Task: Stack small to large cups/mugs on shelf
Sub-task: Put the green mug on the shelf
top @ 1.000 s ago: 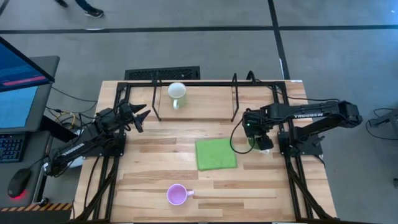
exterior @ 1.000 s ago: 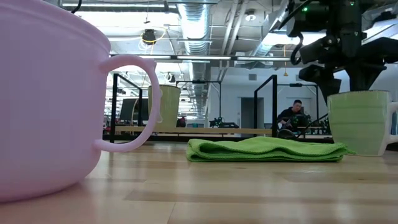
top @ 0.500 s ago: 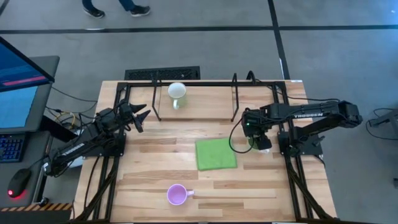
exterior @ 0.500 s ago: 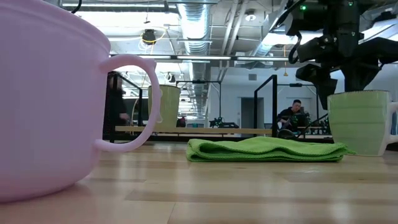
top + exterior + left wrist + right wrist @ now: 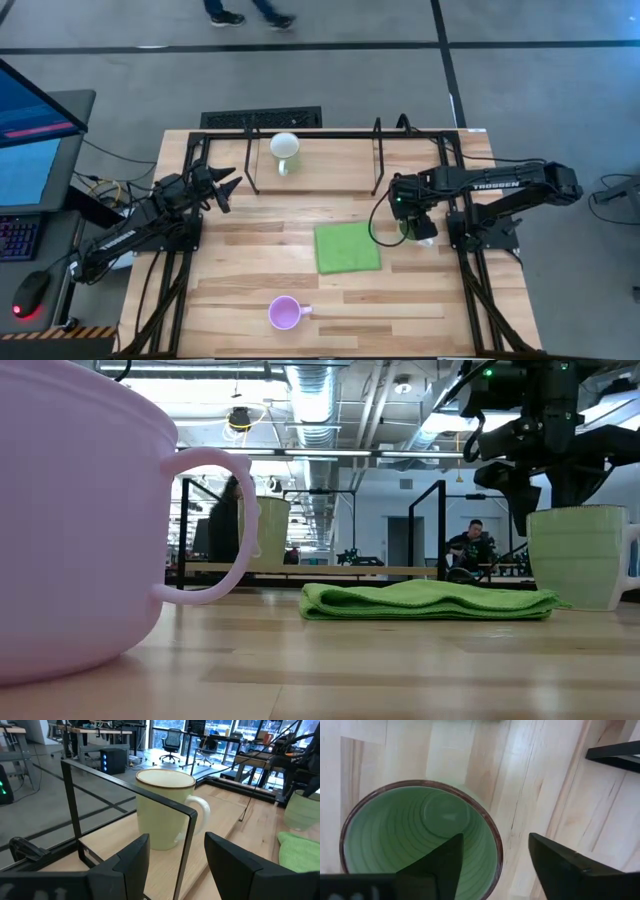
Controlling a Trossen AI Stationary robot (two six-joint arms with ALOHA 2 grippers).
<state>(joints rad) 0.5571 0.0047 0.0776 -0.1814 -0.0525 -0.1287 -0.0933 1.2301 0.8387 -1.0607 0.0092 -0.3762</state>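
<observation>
A green mug [image 5: 285, 148] stands upright on the light-wood shelf [image 5: 330, 170], at its left part; it also shows in the left wrist view [image 5: 162, 810]. The pink mug [image 5: 284, 313] stands near the table's front edge. Another green mug [image 5: 420, 835] stands upright on the table right of the green cloth [image 5: 348, 247]; it also shows in the low view [image 5: 580, 555]. My right gripper [image 5: 495, 840] hangs open just above it, pointing down, one finger over its hollow and one outside its rim. My left gripper [image 5: 230, 187] is open and empty at the shelf's left end.
The shelf's black wire uprights and rails [image 5: 185, 812] stand between my left gripper and the green mug on the shelf. The green cloth lies flat at the table's middle. Bare wood lies between the cloth and the pink mug. A person [image 5: 245, 12] walks beyond the far edge.
A person has walked along the floor beyond the table's far edge. The arms and the mugs have kept still.
</observation>
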